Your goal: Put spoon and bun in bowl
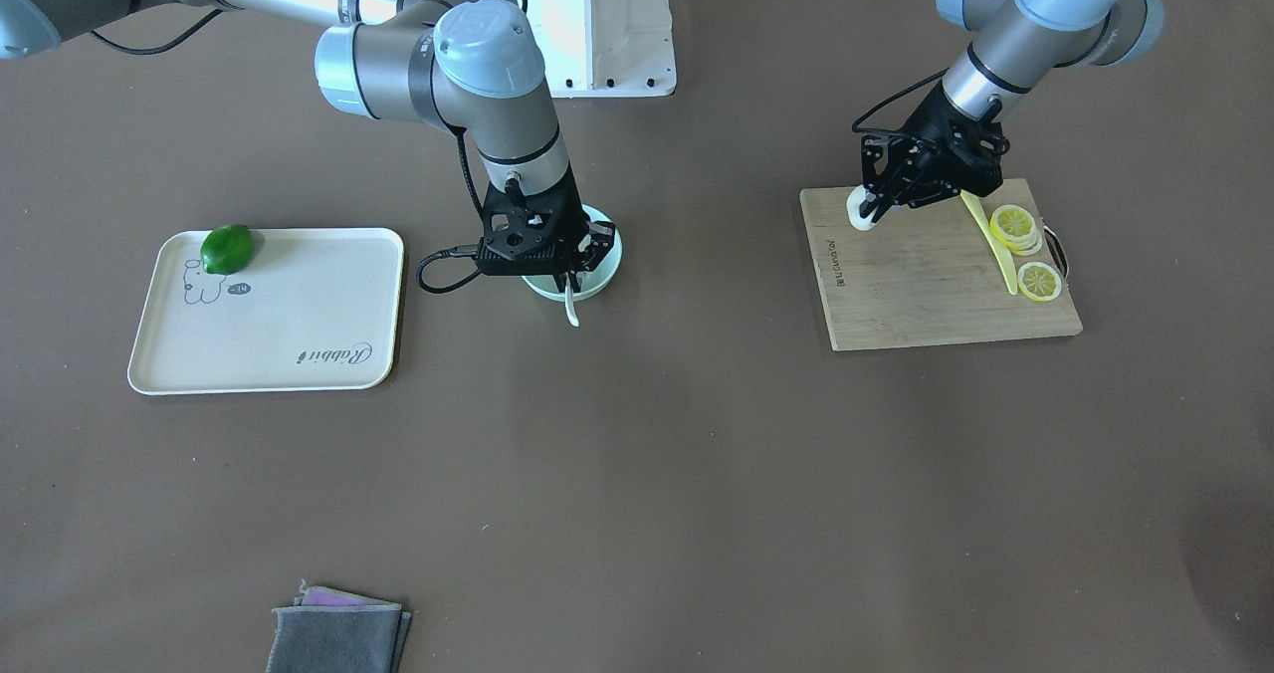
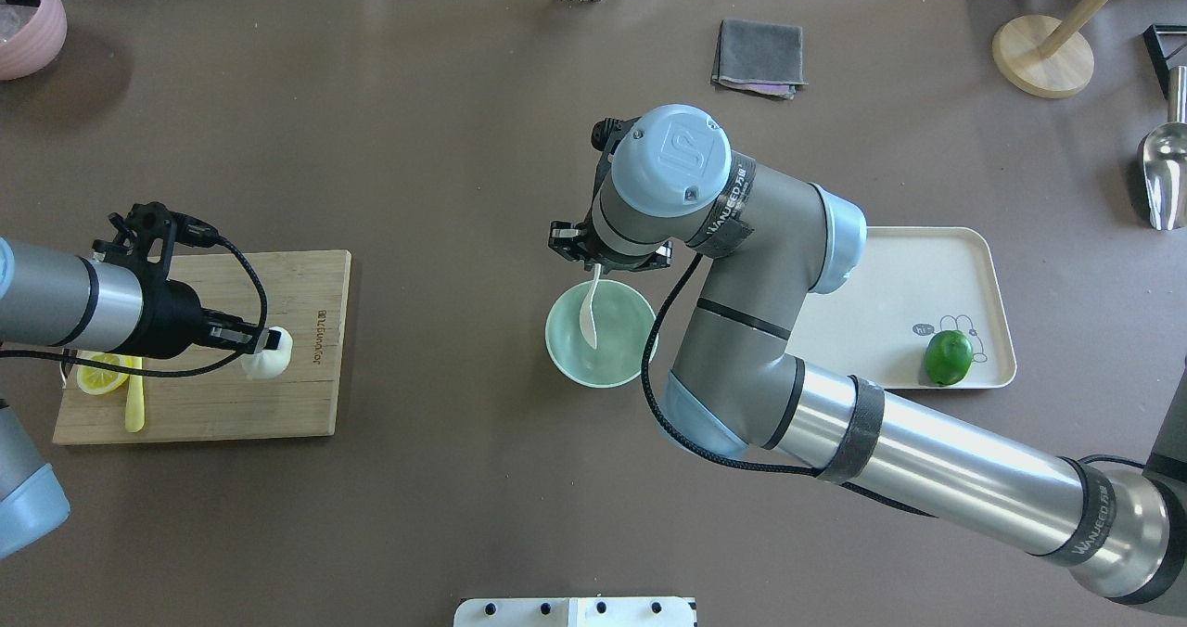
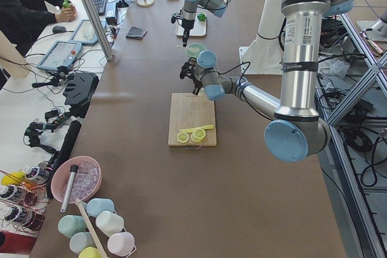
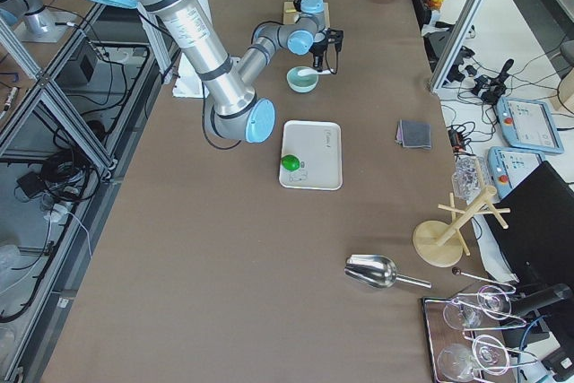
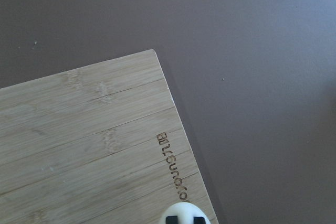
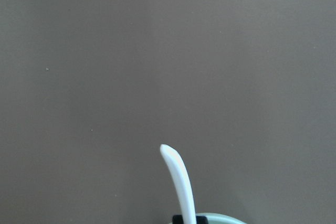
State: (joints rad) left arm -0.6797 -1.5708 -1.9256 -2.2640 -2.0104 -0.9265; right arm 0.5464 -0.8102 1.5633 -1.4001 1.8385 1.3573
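One grasp on, one letting go. R gripper [image 2: 598, 265] is opening on the spoon [image 2: 588, 316] mid-handle, scoop down inside the bowl [image 2: 619, 358] (handle tip pokes past the rim). L gripper [image 2: 262, 338] pinches the bun [image 2: 271, 360] at the cutting board [image 2: 278, 404] corner, well apart from the bowl. Next, prob.: get clear of the spoon, then carry the bun over w/o squashing it. Spoon is white w/ a slim curved handle; bun is white, rounded.

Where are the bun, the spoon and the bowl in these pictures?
bun [image 2: 271, 364], overhead view, on its rounded side.
spoon [image 2: 588, 328], overhead view, on its scoop.
bowl [image 2: 623, 335], overhead view, on its bare inner wall.
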